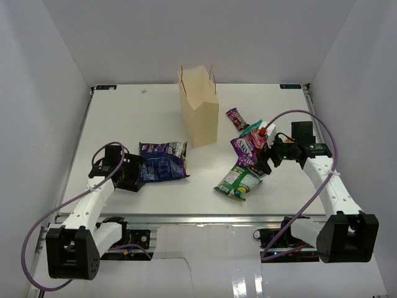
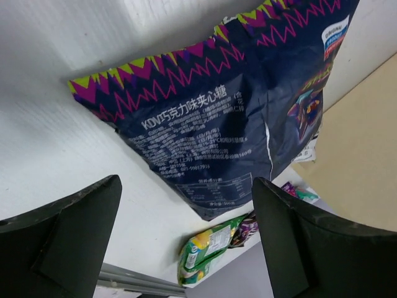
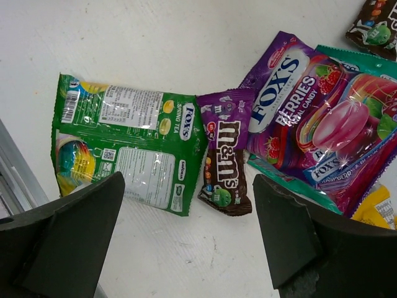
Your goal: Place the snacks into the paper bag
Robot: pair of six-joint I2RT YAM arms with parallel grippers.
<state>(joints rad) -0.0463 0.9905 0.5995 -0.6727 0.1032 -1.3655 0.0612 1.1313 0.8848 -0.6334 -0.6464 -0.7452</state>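
Note:
The tan paper bag (image 1: 198, 115) stands upright at the middle back of the table. A large dark-blue snack bag (image 1: 162, 160) lies flat left of centre, and my left gripper (image 1: 140, 169) is open at its left edge; in the left wrist view the blue bag (image 2: 229, 118) lies just past the open left gripper (image 2: 186, 184). On the right lie a green-white bag (image 3: 130, 146), a small purple candy bar (image 3: 226, 158), a pink-teal bag pile (image 3: 310, 112) and a yellow packet (image 3: 375, 210). My right gripper (image 3: 189, 180) hovers open above the candy bar, holding nothing.
Another small candy bar (image 1: 236, 118) lies alone behind the pile, right of the paper bag. White walls enclose the table on three sides. The metal rail (image 1: 198, 218) runs along the near edge by the arm bases.

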